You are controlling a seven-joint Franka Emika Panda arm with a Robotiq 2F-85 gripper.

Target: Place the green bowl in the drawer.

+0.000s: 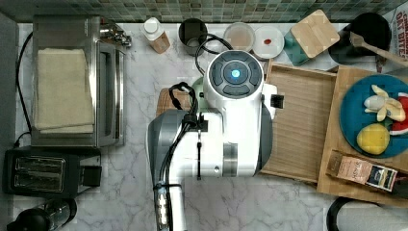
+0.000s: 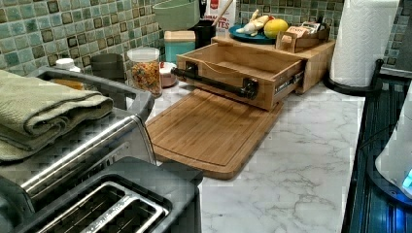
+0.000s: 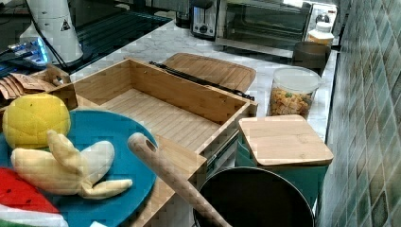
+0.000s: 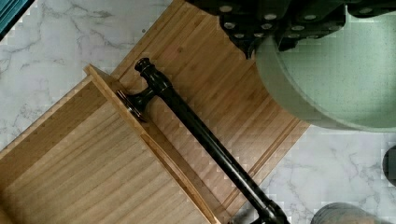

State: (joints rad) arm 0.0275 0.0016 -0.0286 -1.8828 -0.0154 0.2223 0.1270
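While the green bowl hangs lifted in the pincer, clamped on its rim, it sits above the cutting board, just short of the handle. Lifting looks done; carrying over the front panel and lowering remain. Beyond, the drawer stands open and bare, its raised sides the only edges to clear.

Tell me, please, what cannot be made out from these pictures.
- Green bowl: in the top view the arm covers all but a sliver of it. In the left view it is cut off by the picture's upper edge.
- Cutting board: mostly under the arm in the top view.
- Drawer: one end of its handle runs off the wrist view's edge.
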